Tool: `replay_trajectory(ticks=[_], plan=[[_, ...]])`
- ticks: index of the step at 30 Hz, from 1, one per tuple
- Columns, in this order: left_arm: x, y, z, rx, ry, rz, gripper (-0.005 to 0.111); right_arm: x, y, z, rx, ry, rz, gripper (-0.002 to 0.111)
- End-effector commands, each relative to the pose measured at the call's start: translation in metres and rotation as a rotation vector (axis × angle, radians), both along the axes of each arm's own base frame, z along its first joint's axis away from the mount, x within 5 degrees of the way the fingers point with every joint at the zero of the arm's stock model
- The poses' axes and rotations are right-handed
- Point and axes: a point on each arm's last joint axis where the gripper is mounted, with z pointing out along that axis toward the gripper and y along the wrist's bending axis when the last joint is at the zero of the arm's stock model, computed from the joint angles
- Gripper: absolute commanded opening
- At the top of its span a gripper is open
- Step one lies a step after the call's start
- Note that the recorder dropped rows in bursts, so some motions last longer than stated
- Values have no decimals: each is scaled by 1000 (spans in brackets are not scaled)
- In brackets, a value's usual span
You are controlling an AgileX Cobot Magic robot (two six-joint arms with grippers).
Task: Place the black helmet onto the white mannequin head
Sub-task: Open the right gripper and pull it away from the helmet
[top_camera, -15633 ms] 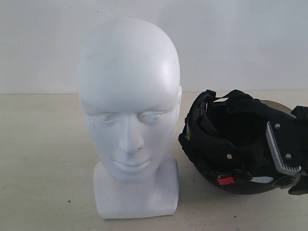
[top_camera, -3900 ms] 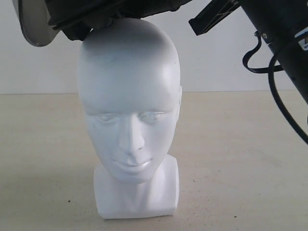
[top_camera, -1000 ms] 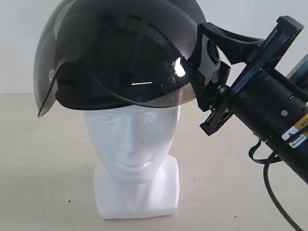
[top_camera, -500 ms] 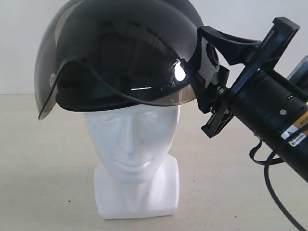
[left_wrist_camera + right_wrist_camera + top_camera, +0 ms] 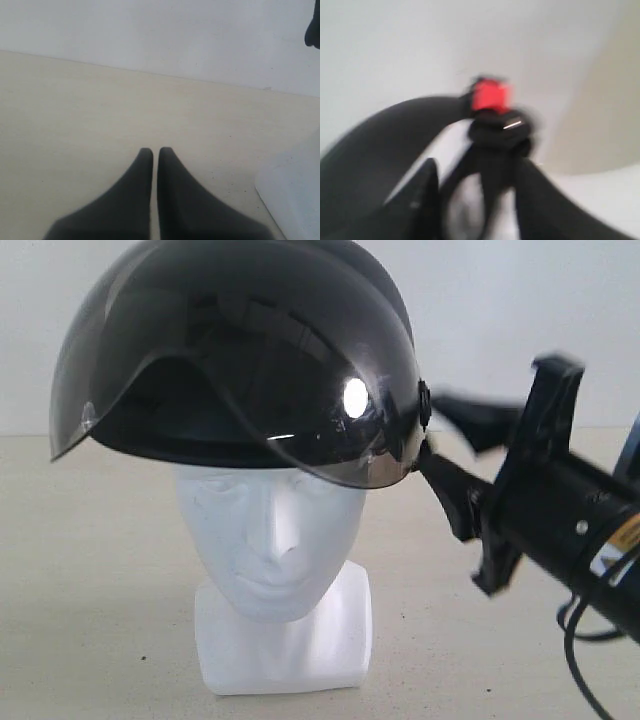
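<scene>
While the black helmet [image 5: 240, 350] sits over the crown of the white mannequin head [image 5: 275, 540], its visor [image 5: 330, 435] faces the way the face does, its rim dipping toward the right gripper [image 5: 432, 430], whose jaws stand spread beside the head. The left gripper [image 5: 151, 152] is pressed together.

Bright, soft, even light is filling the scene. A round glare spot is shining on the helmet [image 5: 250, 350] visor, right side. The head [image 5: 275, 540] is casting a faint shadow rightward. The right arm [image 5: 565, 525] is smearing with motion blur. The right wrist view is blurring heavily, red buckle [image 5: 490, 95] included. The left gripper [image 5: 151, 152] is looking soft.
</scene>
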Motion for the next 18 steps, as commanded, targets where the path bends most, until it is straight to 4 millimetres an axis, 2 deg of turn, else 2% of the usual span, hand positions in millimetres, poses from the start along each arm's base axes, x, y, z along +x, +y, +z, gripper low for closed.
replay_trajectory(ticks=[1, 10, 18], plan=[[0, 0, -1, -4, 2, -1, 4, -2, -4, -24, -139, 134, -10, 0], [0, 0, -1, -4, 2, -1, 4, -1, -6, -23, -133, 134, -30, 0], [0, 0, -1, -4, 2, -1, 4, -3, -12, -12, -297, -15, -68, 0]])
